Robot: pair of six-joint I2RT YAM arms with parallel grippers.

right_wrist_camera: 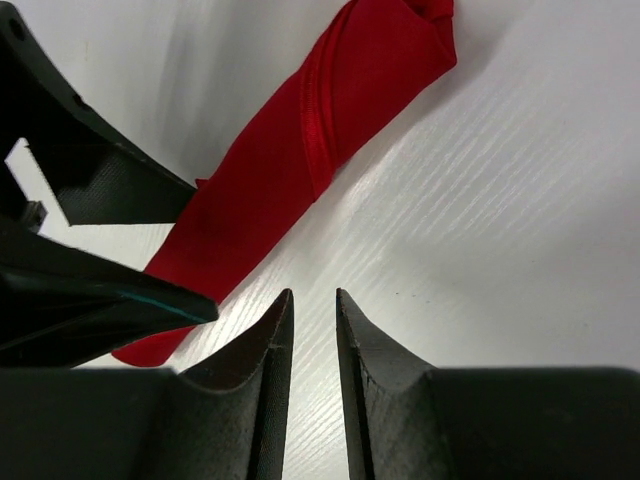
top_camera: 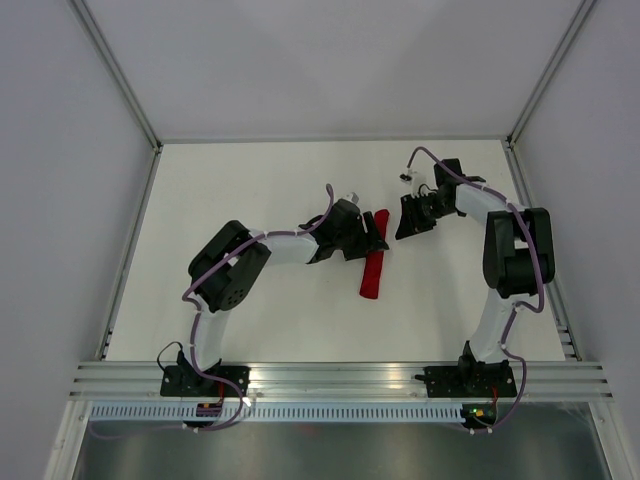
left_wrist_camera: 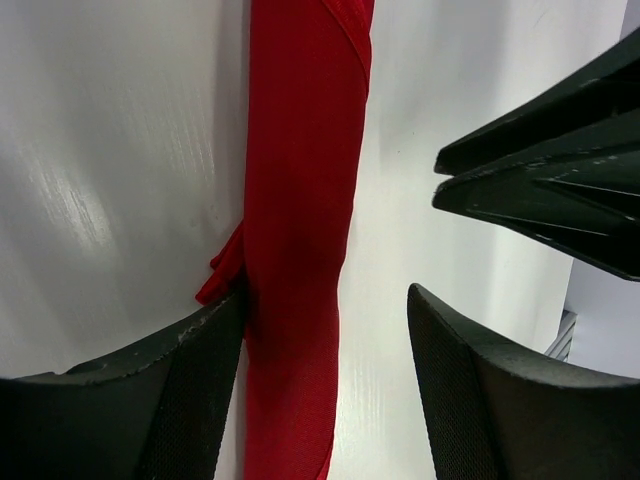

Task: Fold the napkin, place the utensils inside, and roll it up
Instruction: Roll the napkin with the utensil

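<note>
The napkin (top_camera: pixel 372 268) lies near the middle of the table (top_camera: pixel 250 180) as a tight red roll, with its near end free and pointing toward the arm bases. No utensils are visible, and I cannot tell whether they are inside.

A little further along, the left gripper (left_wrist_camera: pixel 325 300) stands over the roll. Its jaws are wide open, one on each side, and it holds nothing. One finger (left_wrist_camera: pixel 190 370) touches the cloth where a small flap (left_wrist_camera: pixel 222 272) sticks out. I judge this flap to be the main danger: if the finger drags it when the gripper moves, the roll can open.

At the far end, the right gripper (right_wrist_camera: pixel 312 295) is just beside the roll, with its jaws almost closed and empty. The two grippers are very near each other. A careless move could make them collide, or push the roll so that its diagonal wrapped edge (right_wrist_camera: pixel 315 130) comes loose.
</note>
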